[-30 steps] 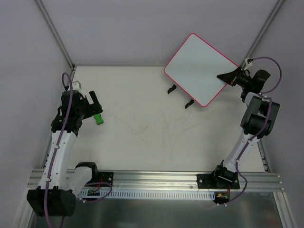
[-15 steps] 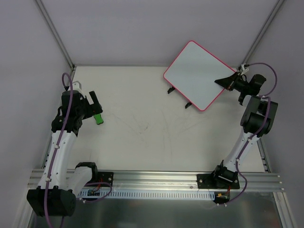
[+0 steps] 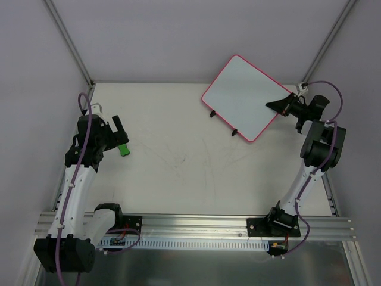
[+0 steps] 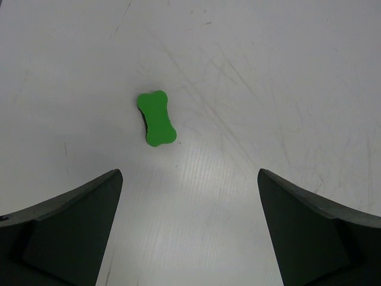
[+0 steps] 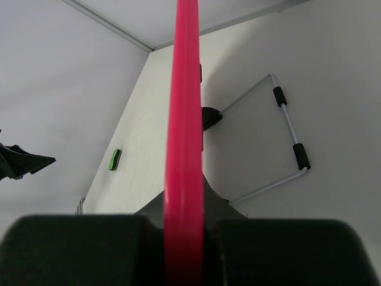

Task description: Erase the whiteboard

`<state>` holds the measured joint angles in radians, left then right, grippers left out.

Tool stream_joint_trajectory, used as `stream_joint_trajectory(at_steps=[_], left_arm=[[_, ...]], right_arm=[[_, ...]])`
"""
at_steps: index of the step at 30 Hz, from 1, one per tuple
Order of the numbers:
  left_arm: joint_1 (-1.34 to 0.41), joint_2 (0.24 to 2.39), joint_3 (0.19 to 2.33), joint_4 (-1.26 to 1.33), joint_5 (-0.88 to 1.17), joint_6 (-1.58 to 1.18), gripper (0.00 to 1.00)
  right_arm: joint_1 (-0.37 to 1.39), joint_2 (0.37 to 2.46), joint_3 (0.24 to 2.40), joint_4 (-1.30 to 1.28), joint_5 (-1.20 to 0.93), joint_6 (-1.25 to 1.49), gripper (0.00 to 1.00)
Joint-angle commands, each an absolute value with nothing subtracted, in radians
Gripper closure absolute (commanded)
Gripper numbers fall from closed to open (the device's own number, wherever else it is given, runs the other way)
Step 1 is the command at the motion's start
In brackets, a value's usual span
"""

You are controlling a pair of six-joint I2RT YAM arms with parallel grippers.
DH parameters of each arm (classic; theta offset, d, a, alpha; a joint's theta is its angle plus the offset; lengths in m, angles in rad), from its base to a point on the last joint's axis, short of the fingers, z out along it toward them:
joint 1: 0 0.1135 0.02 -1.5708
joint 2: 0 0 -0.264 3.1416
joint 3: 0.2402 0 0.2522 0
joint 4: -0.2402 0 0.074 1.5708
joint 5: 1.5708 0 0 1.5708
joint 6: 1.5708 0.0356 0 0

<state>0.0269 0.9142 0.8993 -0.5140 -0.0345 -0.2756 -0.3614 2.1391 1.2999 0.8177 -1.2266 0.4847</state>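
The whiteboard (image 3: 241, 95), white with a pink-red frame and two small black feet, is held tilted at the back right of the table; no writing shows on its face. My right gripper (image 3: 280, 105) is shut on its right edge; in the right wrist view the pink frame (image 5: 184, 119) runs edge-on between the jaws, with the wire stand behind it. The green bone-shaped eraser (image 3: 123, 148) lies on the table at the left. My left gripper (image 3: 119, 134) hovers open and empty well above the table; the eraser (image 4: 157, 118) lies ahead of the fingers.
The white table (image 3: 178, 167) shows faint scuff marks. Grey enclosure walls and corner posts (image 3: 68, 42) stand at the back. An aluminium rail (image 3: 190, 229) with the arm bases runs along the near edge.
My right gripper has turned and shifted the whiteboard slightly left and down toward the table, its feet nearing the surface. The left arm and the eraser have not moved.
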Motion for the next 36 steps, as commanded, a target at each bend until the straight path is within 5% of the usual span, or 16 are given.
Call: stream_joint_trajectory(at_steps=[1,6,14,20,31,32,36], left_arm=[[0.029,0.891,0.881,-0.514,-0.038,-0.265,0.01],[0.029,0.882,0.876,-0.515,-0.035,-0.262,0.01],[0.028,0.865,0.868,-0.518,-0.031,-0.259,0.01],[0.029,0.85,0.867,-0.523,-0.029,-0.255,0.01],[0.029,0.845,0.862,-0.526,-0.025,-0.247,0.01],[0.029,0.845,0.865,-0.526,-0.025,-0.245,0.01],[0.029,0.845,0.867,-0.526,-0.025,-0.242,0.01]], right_arm=[[-0.353,2.114,1.301,0.916,-1.255,0.483,1.0],[-0.35,2.108,1.29,0.914,-1.25,0.48,0.99],[-0.35,2.1,1.269,0.914,-1.241,0.474,0.85],[-0.353,2.089,1.253,0.914,-1.236,0.471,0.63],[-0.388,2.051,1.204,0.914,-1.21,0.469,0.42],[-0.391,2.043,1.197,0.914,-1.206,0.469,0.31],[-0.403,2.017,1.172,0.914,-1.201,0.466,0.18]])
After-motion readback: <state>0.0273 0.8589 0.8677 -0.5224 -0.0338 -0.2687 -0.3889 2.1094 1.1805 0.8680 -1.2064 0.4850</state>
